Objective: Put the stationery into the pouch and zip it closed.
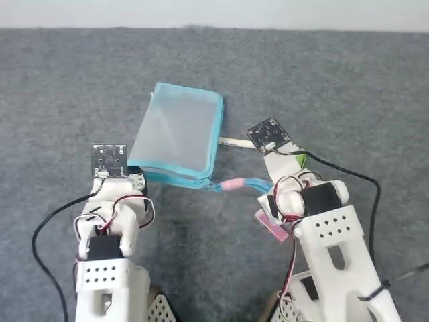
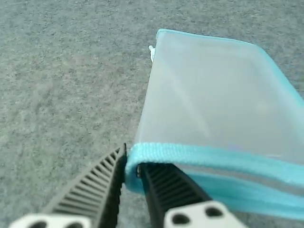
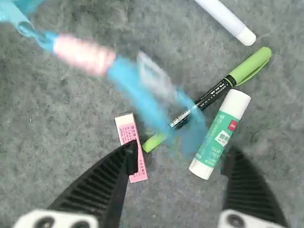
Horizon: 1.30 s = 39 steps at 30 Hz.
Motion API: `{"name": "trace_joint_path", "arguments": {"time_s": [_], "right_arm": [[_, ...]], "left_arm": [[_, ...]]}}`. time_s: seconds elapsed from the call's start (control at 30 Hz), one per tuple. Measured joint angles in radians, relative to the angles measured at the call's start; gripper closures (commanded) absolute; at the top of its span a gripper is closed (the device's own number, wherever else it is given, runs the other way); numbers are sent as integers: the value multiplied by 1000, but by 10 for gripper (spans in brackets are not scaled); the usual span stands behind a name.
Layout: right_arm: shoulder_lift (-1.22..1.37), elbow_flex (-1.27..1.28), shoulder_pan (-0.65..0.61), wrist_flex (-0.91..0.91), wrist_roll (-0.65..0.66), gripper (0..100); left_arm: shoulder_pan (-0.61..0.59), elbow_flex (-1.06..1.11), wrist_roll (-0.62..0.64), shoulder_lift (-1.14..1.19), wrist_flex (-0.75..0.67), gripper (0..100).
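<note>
Left pincer [image 2: 132, 160]: is clamping together on the teal-trimmed corner of the pouch [image 2: 209, 95], with the trim pinched between its ribbed fingers.
Right pincer [image 3: 181, 149]: is standing wide apart and gripping nothing; the pink-and-blue pull cord [image 3: 85, 54] is trailing across the gap ahead of its tips.
Step in hand: the zip pull is done and the right pincer has just let go of the cord; next is the stationery lying outside the pouch. I cannot tell how far the zip is open.
Doing it well: the left pincer should be anchoring the corner firmly while the right one is letting the cord drop clear and going on to pick up a piece of stationery — otherwise the light pouch is likely to lift or twist.
Pouch axis: the long axis is running straight away from the left pincer's tips. The zip edge is lying crosswise at those tips, its pull end pointing toward the right pincer.
Stationery: the eraser [image 3: 128, 140], green pen [image 3: 247, 66] and glue stick [image 3: 221, 133] are lying under and just beyond the right pincer's fingers — the white marker [image 3: 225, 19] is lying farther out.
</note>
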Motion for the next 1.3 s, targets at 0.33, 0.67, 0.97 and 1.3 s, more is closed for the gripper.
{"name": "trace_joint_path", "arguments": {"time_s": [0.33, 0.67, 0.97, 1.3], "right_arm": [[37, 0, 193, 3, -3, 729], [402, 0, 241, -75, -3, 735], [537, -2, 269, -180, -3, 736], [598, -2, 350, -273, -5, 890]], "left_arm": [[0, 0, 0, 0, 2, 990], [0, 0, 0, 0, 2, 989], [0, 0, 0, 0, 2, 989], [31, -2, 0, 0, 2, 989]]}}
